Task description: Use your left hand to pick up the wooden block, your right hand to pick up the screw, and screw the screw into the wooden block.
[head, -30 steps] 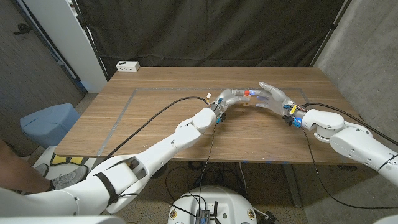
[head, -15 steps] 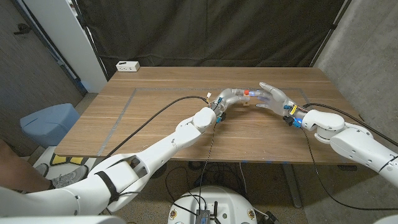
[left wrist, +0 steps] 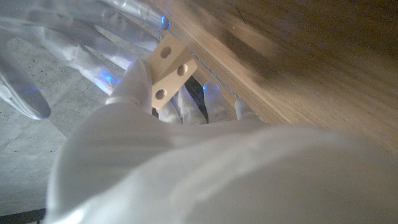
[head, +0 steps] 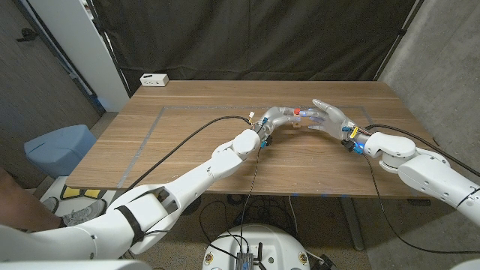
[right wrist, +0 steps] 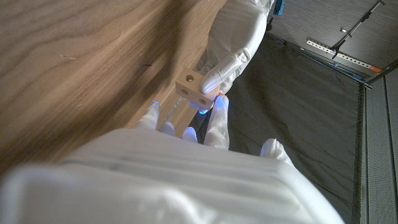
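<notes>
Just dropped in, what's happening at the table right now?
The left robot hand holds the wooden block up over the middle of the wooden table; the left wrist view shows holes in the block's faces. The right robot hand has its fingertips at the block, where a small red-topped piece, probably the screw, sits between the two hands. How far it is threaded in cannot be told. A white box lies at the table's far left corner.

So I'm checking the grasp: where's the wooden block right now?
The wooden block is held in the left hand, right of table centre in the head view, meeting the right hand.
</notes>
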Controlling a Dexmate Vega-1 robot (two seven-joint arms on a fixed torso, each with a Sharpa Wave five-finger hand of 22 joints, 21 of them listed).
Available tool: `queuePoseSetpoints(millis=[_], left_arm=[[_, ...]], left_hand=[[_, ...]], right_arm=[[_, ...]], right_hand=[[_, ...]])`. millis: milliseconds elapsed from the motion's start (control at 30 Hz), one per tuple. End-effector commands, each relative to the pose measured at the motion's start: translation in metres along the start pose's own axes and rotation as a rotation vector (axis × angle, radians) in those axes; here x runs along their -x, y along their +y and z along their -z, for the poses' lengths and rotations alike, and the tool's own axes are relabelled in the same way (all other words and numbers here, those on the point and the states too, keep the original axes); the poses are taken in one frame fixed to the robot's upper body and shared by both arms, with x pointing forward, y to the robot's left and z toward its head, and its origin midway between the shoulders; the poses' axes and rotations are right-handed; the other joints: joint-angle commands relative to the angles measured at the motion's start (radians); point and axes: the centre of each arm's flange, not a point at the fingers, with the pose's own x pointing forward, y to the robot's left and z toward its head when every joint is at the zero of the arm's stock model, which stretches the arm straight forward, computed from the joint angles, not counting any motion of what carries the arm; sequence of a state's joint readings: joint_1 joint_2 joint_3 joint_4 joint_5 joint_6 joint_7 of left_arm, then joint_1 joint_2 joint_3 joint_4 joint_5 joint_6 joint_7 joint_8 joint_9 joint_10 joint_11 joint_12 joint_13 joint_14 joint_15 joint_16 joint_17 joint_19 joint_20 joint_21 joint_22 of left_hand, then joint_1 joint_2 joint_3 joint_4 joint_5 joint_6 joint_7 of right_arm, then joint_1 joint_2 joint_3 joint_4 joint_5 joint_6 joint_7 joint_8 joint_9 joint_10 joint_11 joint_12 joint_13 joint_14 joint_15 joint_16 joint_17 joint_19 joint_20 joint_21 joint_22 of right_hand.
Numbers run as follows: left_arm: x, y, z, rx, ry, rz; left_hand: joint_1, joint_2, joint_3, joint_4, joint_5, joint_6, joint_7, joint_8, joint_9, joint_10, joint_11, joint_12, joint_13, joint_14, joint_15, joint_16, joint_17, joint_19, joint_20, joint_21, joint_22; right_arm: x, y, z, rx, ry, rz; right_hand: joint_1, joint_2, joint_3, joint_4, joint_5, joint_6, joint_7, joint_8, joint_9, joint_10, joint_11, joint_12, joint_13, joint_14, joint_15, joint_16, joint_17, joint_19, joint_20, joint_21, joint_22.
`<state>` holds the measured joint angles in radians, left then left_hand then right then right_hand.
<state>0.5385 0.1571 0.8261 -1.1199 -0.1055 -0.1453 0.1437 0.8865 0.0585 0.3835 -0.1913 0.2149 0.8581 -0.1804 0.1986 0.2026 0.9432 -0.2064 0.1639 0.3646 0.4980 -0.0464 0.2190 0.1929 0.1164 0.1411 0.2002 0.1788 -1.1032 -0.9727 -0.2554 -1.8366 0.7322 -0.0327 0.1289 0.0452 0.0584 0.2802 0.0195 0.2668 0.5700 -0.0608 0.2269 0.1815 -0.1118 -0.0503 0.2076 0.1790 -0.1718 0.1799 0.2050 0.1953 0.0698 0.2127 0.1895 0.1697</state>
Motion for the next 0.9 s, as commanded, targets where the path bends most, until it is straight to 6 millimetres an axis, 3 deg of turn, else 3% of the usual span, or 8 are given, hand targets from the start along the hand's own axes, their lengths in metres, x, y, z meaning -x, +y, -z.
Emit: queuePoseSetpoints(millis=[33, 600, 900], left_arm=[[-0.001, 0.002, 0.0, 0.0, -0.001, 0.0], [-0.002, 0.003, -0.001, -0.003, -0.006, -0.003], [-0.002, 0.003, -0.001, -0.002, -0.003, -0.003]], left_hand=[[-0.035, 0.07, 0.042, 0.034, 0.005, 0.07, 0.055, 0.006, 0.001, 0.013, 0.0, 0.071, 0.173, 0.006, -0.065, 0.003, 0.002, 0.002, 0.004, 0.007, 0.005], [-0.033, 0.071, 0.042, 0.034, 0.005, 0.069, 0.057, 0.006, 0.001, 0.013, -0.002, 0.072, 0.174, 0.007, -0.064, 0.004, 0.003, 0.002, 0.004, 0.007, 0.005], [-0.033, 0.071, 0.042, 0.034, 0.005, 0.069, 0.057, 0.006, 0.001, 0.012, -0.001, 0.072, 0.174, 0.005, -0.064, 0.003, 0.003, 0.001, 0.004, 0.006, 0.005]], right_arm=[[0.003, -0.002, 0.001, -0.001, -0.005, 0.035], [0.0, -0.007, -0.002, 0.008, -0.002, 0.064], [-0.006, -0.01, -0.001, 0.005, 0.002, 0.063]], right_hand=[[0.007, 0.006, -0.003, 0.003, 0.009, 0.008, -0.001, 0.006, 0.0, 0.011, 0.005, 0.004, 0.002, -0.014, -0.009, 0.006, -0.001, 0.007, -0.001, 0.003, 0.003], [0.014, 0.001, -0.005, -0.002, 0.01, -0.049, -0.014, -0.029, 0.001, -0.01, 0.026, -0.013, 0.002, -0.016, 0.0, 0.001, -0.001, 0.012, 0.0, 0.002, 0.002], [0.015, -0.009, -0.012, -0.006, 0.01, -0.143, -0.031, -0.057, 0.002, -0.058, 0.041, -0.027, 0.003, -0.03, 0.009, -0.007, 0.0, 0.003, 0.0, -0.001, 0.002]])
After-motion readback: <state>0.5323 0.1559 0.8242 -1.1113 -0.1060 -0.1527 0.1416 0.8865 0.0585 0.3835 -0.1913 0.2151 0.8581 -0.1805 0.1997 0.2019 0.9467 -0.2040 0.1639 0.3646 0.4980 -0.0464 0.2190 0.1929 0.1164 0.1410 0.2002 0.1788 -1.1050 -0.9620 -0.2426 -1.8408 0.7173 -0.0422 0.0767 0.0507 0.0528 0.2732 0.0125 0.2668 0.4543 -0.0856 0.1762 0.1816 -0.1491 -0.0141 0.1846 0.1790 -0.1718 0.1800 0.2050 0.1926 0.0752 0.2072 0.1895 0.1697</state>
